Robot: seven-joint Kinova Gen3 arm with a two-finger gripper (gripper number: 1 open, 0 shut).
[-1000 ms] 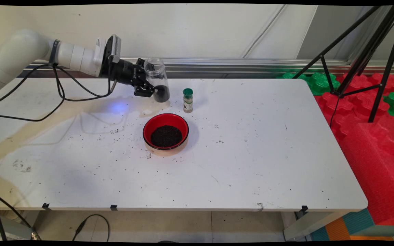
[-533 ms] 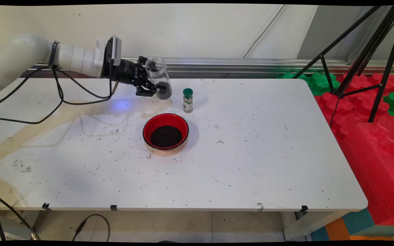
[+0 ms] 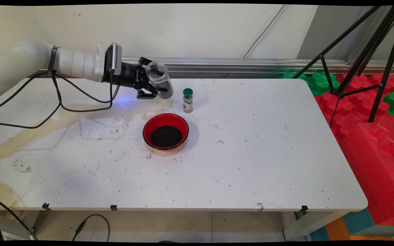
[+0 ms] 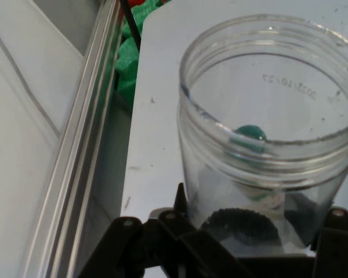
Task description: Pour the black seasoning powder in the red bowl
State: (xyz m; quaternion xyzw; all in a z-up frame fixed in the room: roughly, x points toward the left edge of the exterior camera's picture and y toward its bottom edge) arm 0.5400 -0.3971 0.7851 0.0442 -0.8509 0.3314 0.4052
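The tool (image 4: 249, 231) grips a clear open jar (image 4: 267, 133) with dark grains (image 4: 240, 223) at its bottom.

Robotics lab or test room, not home. White desk (image 3: 251, 164) stained, scattered with dark grains, black clips on near edge. White robot arm (image 3: 29, 63) with loose black cables (image 3: 60, 99) reaching in over far left corner. Black tripod legs (image 3: 371, 51) standing past far right corner. Red and green interlocking foam blocks (image 3: 371, 112) stacked along desk's right edge. Bare pale wall panels (image 3: 183, 30) with aluminium rail (image 3: 251, 63) behind far edge. Cable on tiled floor (image 3: 91, 222) under near edge.
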